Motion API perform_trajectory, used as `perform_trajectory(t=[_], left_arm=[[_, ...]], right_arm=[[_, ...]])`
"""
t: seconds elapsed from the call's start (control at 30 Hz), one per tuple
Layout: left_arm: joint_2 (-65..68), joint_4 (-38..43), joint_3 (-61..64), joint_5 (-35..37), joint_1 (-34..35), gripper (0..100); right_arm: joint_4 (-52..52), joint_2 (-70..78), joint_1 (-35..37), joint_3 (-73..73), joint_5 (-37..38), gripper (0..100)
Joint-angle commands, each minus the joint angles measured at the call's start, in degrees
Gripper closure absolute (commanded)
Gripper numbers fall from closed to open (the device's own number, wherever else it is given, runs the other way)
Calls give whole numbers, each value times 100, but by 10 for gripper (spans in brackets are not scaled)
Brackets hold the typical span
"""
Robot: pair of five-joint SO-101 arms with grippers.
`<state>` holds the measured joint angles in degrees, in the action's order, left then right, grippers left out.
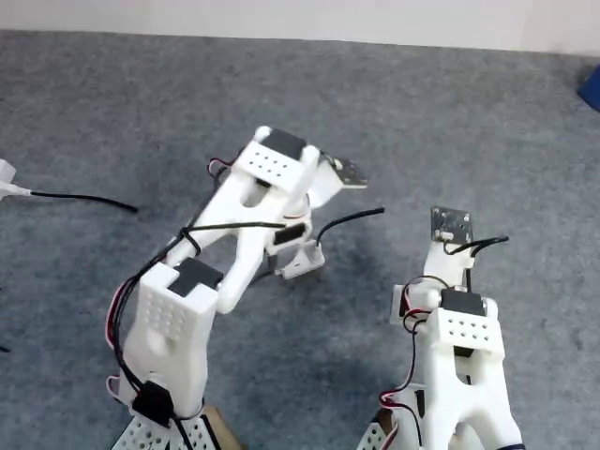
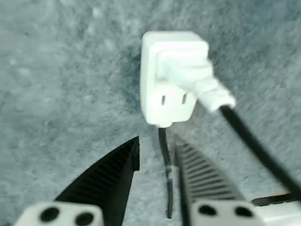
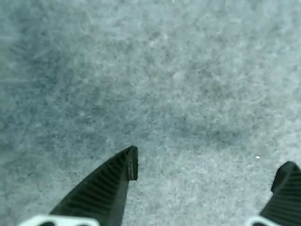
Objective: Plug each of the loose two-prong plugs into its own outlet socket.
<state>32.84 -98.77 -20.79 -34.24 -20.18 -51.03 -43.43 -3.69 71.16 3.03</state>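
We look down on a desk (image 1: pixel 450 122) covered in grey, carpet-like fabric. Near its centre lies a white outlet block (image 2: pixel 174 110). A white plug (image 2: pixel 181 70) sits in one socket beside a free pair of slots, and its black cord (image 2: pixel 254 142) trails over the fabric. At nine o'clock in the high view a second white plug (image 1: pixel 7 183) lies loose at the edge, its black cable (image 1: pixel 84 198) pointing toward the centre. At two o'clock a blue object (image 1: pixel 591 86) sits at the edge.
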Motion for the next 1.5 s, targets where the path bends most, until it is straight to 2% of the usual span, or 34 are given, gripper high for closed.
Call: perform_trajectory(t=[0.0,0.13,0.2,0.4,0.5,0.6,0.77,0.93,1.23,1.47], left_arm=[[-66,-44,-171,-484,57,718],[-66,44,-171,-1099,-13,620],[-66,290,-171,-1424,-22,618],[-31,1319,-119,-1530,-57,742],[-22,1574,-110,-1477,-136,808],[-13,1670,-110,-1284,-163,820],[-13,1574,-66,-1204,-277,820],[-66,1169,198,-1204,-541,821],[-505,-149,-312,-1204,-497,821],[-347,-202,189,-1196,-681,821]], right_arm=[[92,-136,40,-22,-18,577],[92,-136,40,-22,-18,577],[92,-136,40,-22,-18,577],[92,-136,31,-22,-35,577],[92,-136,13,-22,-53,577],[163,-136,-163,-48,-53,577],[365,-136,-1130,-84,-53,577],[347,-136,-1763,-251,-18,577],[338,-136,-1754,-251,-18,577],[338,-136,-1754,-251,-18,577]])
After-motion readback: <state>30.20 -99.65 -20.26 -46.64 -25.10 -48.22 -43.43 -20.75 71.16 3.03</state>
